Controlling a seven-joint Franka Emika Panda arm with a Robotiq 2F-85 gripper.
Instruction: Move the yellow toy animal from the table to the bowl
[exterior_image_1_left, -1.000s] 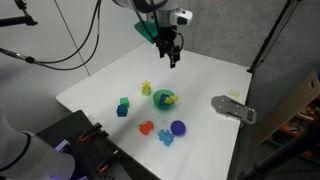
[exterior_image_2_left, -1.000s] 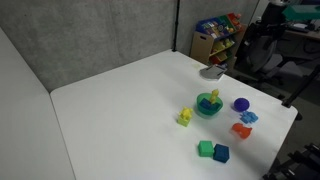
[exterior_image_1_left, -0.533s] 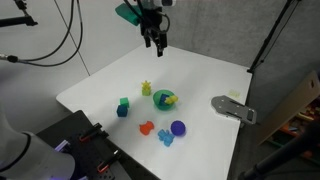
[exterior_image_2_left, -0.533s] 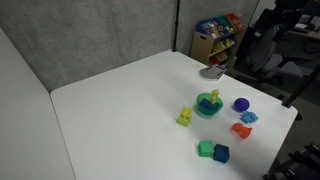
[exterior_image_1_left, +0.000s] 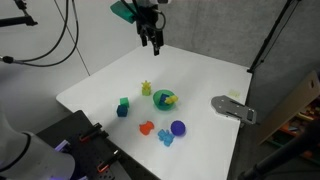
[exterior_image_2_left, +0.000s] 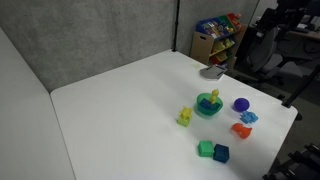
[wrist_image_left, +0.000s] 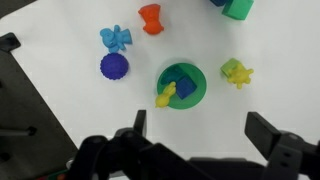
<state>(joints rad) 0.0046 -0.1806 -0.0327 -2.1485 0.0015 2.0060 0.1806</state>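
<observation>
The bright green bowl (wrist_image_left: 190, 96) stands on the white table and shows in both exterior views (exterior_image_1_left: 160, 97) (exterior_image_2_left: 205, 109). The yellow toy animal (wrist_image_left: 166, 95) lies in the bowl against its rim, next to a blue piece; it also shows in an exterior view (exterior_image_1_left: 169, 99). My gripper (wrist_image_left: 200, 128) is open and empty, high above the table and well clear of the bowl. In an exterior view it hangs over the far part of the table (exterior_image_1_left: 152, 40).
A paler yellow-green pointed figure (wrist_image_left: 237, 73) (exterior_image_2_left: 185, 117) stands beside the bowl. A purple ball (wrist_image_left: 114, 66), light blue toy (wrist_image_left: 116, 39), red toy (wrist_image_left: 151, 18), and green (exterior_image_1_left: 124, 102) and blue (exterior_image_1_left: 122, 111) blocks lie nearby. A grey object (exterior_image_1_left: 233, 108) sits at the table edge.
My gripper has risen and moved away from the bowl toward the far side of the table. The toys and the bowl have not moved.
</observation>
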